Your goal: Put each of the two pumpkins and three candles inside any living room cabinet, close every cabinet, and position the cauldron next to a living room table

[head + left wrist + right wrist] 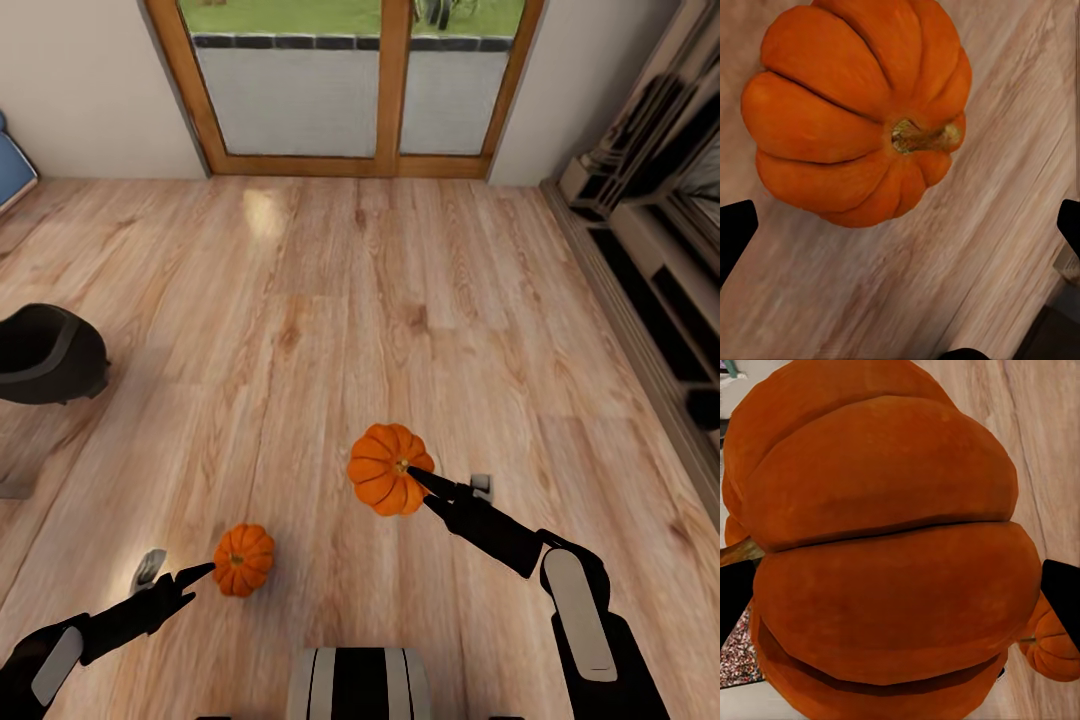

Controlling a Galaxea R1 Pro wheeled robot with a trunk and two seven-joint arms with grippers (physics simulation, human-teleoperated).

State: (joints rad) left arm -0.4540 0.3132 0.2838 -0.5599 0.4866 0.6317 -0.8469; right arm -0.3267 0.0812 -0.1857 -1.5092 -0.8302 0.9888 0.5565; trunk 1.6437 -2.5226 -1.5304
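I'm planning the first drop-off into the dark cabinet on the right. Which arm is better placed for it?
Probably the right. The right gripper already has a pumpkin between its fingers, apparently lifted, on the cabinet side. The left gripper only points at the other pumpkin.

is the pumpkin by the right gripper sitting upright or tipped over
Upright. In the head view the pumpkin has its stem end pointing up.
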